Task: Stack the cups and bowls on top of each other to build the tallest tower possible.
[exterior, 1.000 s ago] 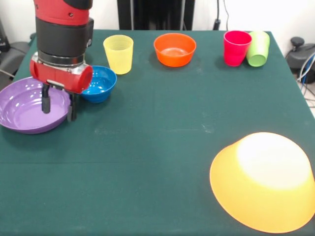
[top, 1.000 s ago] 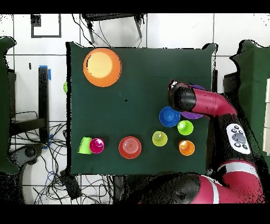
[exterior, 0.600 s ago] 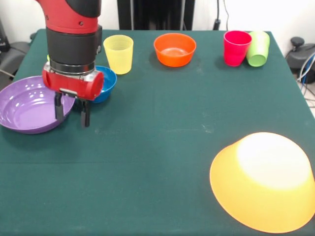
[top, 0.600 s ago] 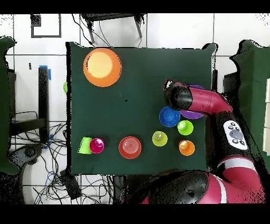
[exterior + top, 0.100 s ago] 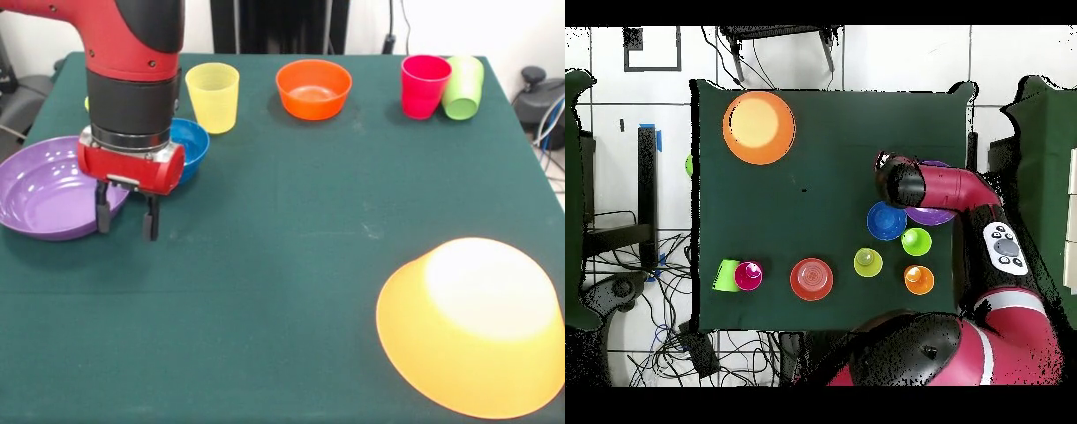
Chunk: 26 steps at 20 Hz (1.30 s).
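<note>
Behind the open gripper (image 5: 124, 212), purple bowl (image 5: 40, 190) partly hidden.

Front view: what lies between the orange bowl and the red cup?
Nothing: between the orange bowl and the red cup the front view shows only bare green table cloth.

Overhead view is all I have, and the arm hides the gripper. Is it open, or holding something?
Observer: Open and empty. The gripper hangs at the purple bowl, its fingers seemingly on either side of the rim.
Operator: Is the orange-yellow bowl right way up?
Observer: No, the front view shows it upside down, base on top.
</note>
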Motion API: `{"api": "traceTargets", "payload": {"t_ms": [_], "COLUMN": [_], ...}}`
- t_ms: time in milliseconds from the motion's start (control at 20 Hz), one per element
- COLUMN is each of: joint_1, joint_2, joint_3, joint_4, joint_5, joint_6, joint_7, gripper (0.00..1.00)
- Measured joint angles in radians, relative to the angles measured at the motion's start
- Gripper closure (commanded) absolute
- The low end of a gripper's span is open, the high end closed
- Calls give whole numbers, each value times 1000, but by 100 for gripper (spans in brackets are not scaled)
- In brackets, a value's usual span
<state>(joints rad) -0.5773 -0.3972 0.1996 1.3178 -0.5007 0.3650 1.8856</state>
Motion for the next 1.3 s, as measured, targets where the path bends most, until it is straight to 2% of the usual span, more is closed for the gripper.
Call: {"api": "traceTargets", "payload": {"t_ms": [450,1300], "joint_1": [1,-4], "joint_2": [-2,-3], "joint_3": [-18,-51], "joint_4": [-25,-16], "joint_5": [-40,-42], "joint_6": [5,23], "joint_7": [0,0], "gripper": [0,0]}}
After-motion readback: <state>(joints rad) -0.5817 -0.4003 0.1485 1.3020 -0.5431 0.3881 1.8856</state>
